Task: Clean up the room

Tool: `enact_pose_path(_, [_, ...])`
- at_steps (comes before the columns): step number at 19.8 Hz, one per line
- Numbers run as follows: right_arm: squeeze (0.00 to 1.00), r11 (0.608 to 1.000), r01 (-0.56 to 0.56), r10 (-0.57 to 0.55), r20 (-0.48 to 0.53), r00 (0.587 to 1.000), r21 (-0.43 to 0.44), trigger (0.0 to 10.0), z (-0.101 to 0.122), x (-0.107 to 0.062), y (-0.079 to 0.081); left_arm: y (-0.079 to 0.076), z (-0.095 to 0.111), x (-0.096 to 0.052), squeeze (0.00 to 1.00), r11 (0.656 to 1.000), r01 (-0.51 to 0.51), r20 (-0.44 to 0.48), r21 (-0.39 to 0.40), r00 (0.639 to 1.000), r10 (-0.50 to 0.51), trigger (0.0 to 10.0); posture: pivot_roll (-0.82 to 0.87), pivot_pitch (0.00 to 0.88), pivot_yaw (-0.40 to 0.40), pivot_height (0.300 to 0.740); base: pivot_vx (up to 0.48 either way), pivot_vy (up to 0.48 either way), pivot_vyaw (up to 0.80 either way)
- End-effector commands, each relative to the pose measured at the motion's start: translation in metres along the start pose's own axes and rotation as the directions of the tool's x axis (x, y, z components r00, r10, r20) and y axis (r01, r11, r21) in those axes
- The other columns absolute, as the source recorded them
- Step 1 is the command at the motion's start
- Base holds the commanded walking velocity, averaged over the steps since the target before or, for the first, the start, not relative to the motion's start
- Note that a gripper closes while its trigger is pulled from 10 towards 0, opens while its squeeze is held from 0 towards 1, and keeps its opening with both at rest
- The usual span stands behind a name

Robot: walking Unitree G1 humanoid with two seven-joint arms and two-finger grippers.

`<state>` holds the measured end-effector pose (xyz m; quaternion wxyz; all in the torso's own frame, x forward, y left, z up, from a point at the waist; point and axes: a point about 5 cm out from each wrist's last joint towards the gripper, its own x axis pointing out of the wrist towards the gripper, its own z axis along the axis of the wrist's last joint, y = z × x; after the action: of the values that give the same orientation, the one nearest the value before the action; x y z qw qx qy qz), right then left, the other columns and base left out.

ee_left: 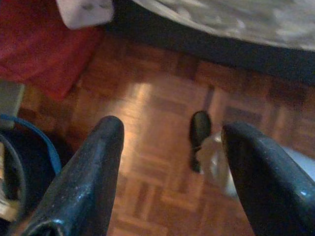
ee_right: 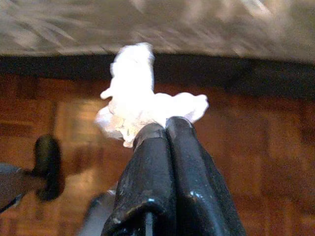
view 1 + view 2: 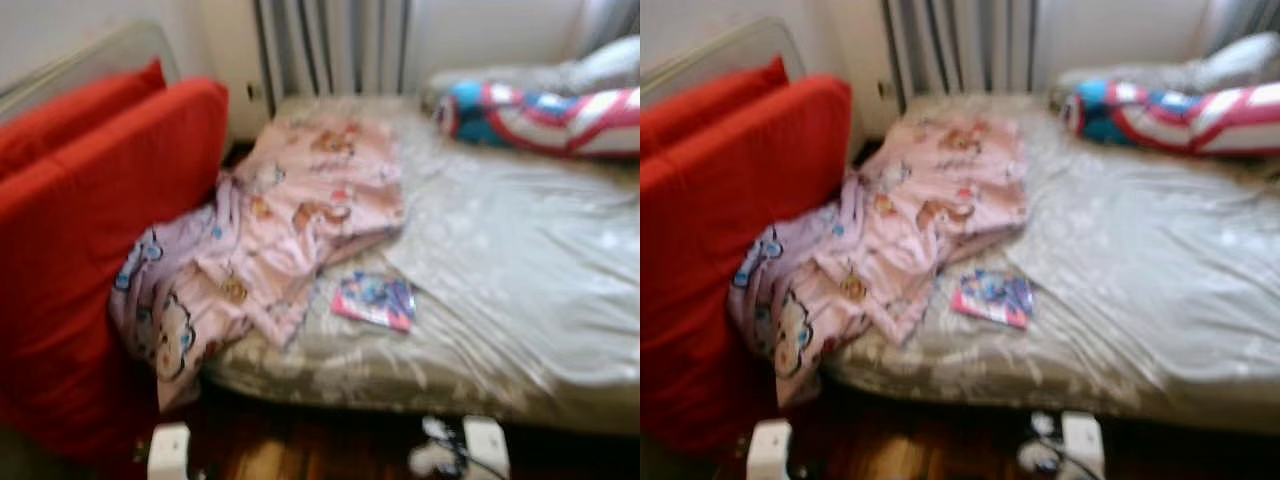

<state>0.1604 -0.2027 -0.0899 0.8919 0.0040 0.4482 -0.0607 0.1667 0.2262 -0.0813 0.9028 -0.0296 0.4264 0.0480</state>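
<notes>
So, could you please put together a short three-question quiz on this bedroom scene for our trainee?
1. True or false: the right end effector is shut on a crumpled white tissue.
2. Multiple choice: the small colourful book lies on
A. the parquet floor
B. the bed's grey sheet, beside the pink cartoon blanket
C. the red cushion
3. Short answer: how do the left end effector's fingers stand, and what is beneath them?

Key
1. True: the tissue is pinched at the closed fingertips.
2. B
3. Open and holding nothing, above the parquet floor near the bed's edge.
</notes>
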Motion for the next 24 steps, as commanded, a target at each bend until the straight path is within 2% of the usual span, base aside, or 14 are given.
enact_pose_path(1, [0.0,1.0,-0.013,0.013,0.001,1.0,0.0,10.0,0.001,0.001,0.006,0.005,-0.003,-0.001,0.0,1.0,-0.009,-0.022,0.019,1.0,0.01,10.0,0.02,0.032,0.025,0.74,0.0,0.0,0.0])
enact_pose_path(3, [0.0,1.0,-0.022,0.022,-0.003,1.0,-0.014,10.0,0.001,0.001,0.006,0.003,-0.006,-0.002,0.0,1.0,-0.009,-0.03,0.022,1.0,0.009,10.0,0.02,0.032,0.025,0.74,0.0,0.0,0.0])
enact_pose_path(17, [0.0,0.998,-0.045,0.044,-0.02,0.999,-0.039,10.0,-0.003,0.0,0.008,-0.003,-0.011,-0.002,0.0,1.0,-0.014,-0.038,0.002,0.999,0.014,10.0,0.02,0.047,0.012,0.74,0.0,0.0,0.8])
enact_pose_path(24, [0.0,0.998,-0.041,0.04,-0.027,0.999,-0.049,10.0,-0.003,0.0,0.004,-0.009,-0.007,0.0,0.0,0.999,-0.021,-0.021,-0.025,1.0,0.021,10.0,0.01,0.037,-0.014,0.74,0.0,0.0,0.8])
